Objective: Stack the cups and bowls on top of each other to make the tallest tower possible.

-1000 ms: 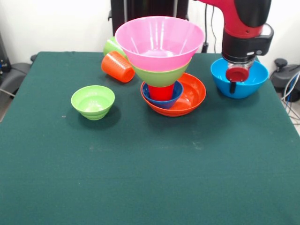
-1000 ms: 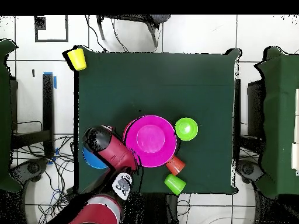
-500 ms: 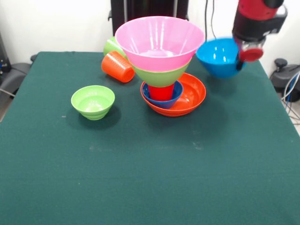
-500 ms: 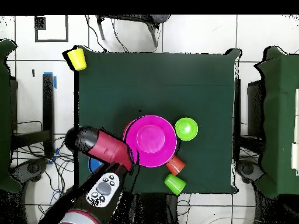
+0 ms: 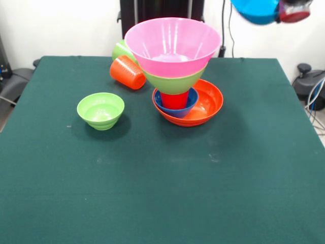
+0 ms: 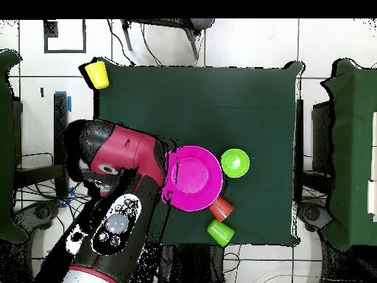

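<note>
Green table (image 5: 162, 193): tower (image 5: 175, 71) is shown standing; large blue bowl (image 5: 256, 10) is held aloft, clamped by gripper (image 5: 287, 11).

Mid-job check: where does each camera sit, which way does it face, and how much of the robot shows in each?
Front view: sits across the table, facing the tower; of the robot only the gripper shows at the top edge, beside the blue bowl.
Overhead view: looks straight down on the table; the red arm fills the lower left.
Shared: pink bowl, small green bowl, orange cup, green cup.
</note>
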Motion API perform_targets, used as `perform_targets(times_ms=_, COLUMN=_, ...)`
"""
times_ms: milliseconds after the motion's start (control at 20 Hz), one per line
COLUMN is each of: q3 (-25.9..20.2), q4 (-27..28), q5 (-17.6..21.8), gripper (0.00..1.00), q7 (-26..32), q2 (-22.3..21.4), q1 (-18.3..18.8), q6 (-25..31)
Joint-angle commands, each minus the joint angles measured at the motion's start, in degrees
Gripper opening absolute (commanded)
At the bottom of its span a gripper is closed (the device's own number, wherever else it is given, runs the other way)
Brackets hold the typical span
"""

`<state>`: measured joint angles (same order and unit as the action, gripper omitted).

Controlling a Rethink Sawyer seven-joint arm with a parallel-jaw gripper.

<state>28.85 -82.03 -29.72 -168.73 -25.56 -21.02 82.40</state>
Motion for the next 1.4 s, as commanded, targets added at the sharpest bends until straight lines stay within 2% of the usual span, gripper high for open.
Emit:
perform_targets(times_ms=50, q3=-0.6, q4=10.0, q5=3.6, gripper=0.0, q7=-15.6, q2=3.5, q1=1.6, q6=5.0)
perform_targets(times_ms=350, q3=0.1, q4=17.1, q5=5.3, gripper=0.0, q7=-16.5, q2=5.3, q1=2.8, q6=12.0)
perform_targets(times_ms=400, q3=0.5, q4=18.5, q5=6.4, gripper=0.0, q7=-15.2, q2=5.6, q1=3.3, q6=12.5)
perform_targets(times_ms=550, q3=3.5, q4=25.5, q5=13.5, gripper=0.0, q7=-6.6, q2=7.6, q1=4.3, q6=12.2)
perform_targets(times_ms=600, q3=4.0, q4=26.7, q5=14.5, gripper=0.0, q7=-5.0, q2=7.4, q1=4.5, q6=11.8)
perform_targets(times_ms=750, q3=4.8, q4=27.5, q5=16.7, gripper=0.0, q7=-1.5, q2=3.9, q1=4.1, q6=11.8)
perform_targets(times_ms=950, q3=4.4, q4=31.6, q5=17.5, gripper=0.0, q7=1.4, q2=-1.9, q1=4.9, q6=19.7)
perform_targets(times_ms=1100, q3=4.0, q4=35.8, q5=17.8, gripper=0.0, q7=2.9, q2=-4.4, q1=6.0, q6=25.2)
perform_targets(times_ms=1250, q3=4.0, q4=37.7, q5=20.0, gripper=0.0, q7=6.7, q2=-6.6, q1=6.5, q6=26.1)
perform_targets(times_ms=1400, q3=3.3, q4=37.8, q5=20.0, gripper=0.0, q7=6.8, q2=-8.5, q1=7.0, q6=26.8)
